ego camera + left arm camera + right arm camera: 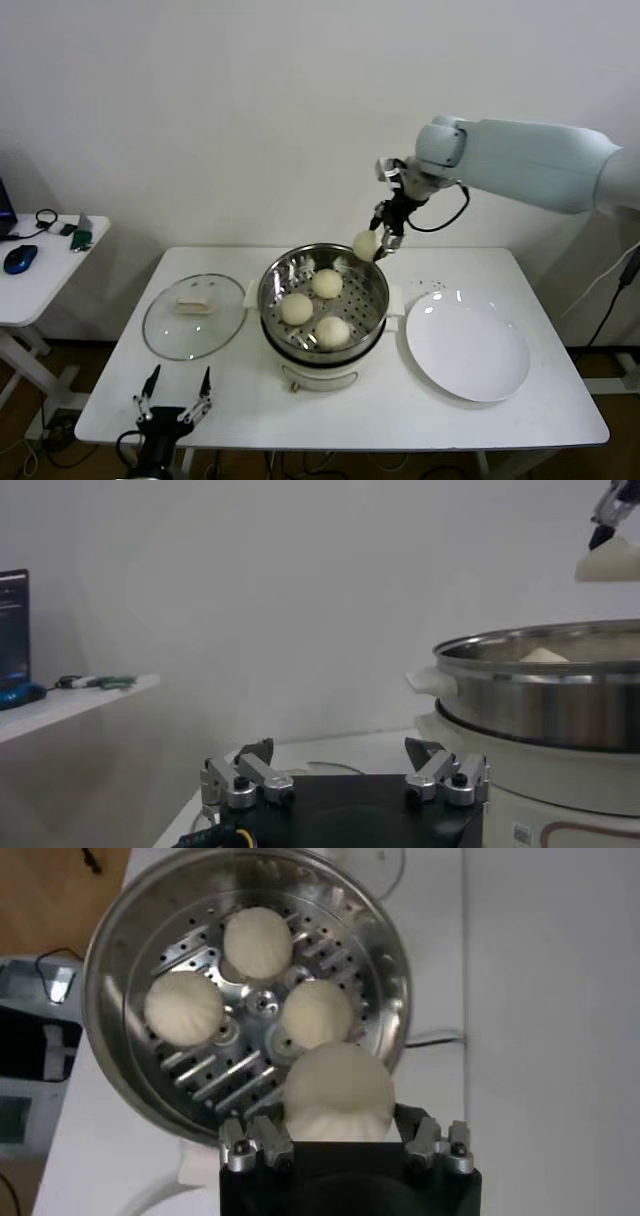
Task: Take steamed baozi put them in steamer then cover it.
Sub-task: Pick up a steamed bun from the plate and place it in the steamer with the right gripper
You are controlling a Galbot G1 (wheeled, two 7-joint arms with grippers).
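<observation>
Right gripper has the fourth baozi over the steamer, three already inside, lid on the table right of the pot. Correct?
Almost. The lid lies left of the steamer; the white plate is on the right, per the head view. Right gripper holds the fourth baozi; three inside.

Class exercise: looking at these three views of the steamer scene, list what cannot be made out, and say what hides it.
- Right wrist view: the right hand fingertips, hidden behind the cream-white round bun it holds.
- Left wrist view: the shiny round steel steamer is cut off by the edge; its wall hides most buns inside.
- Head view: objects on the white side table, too small.
</observation>
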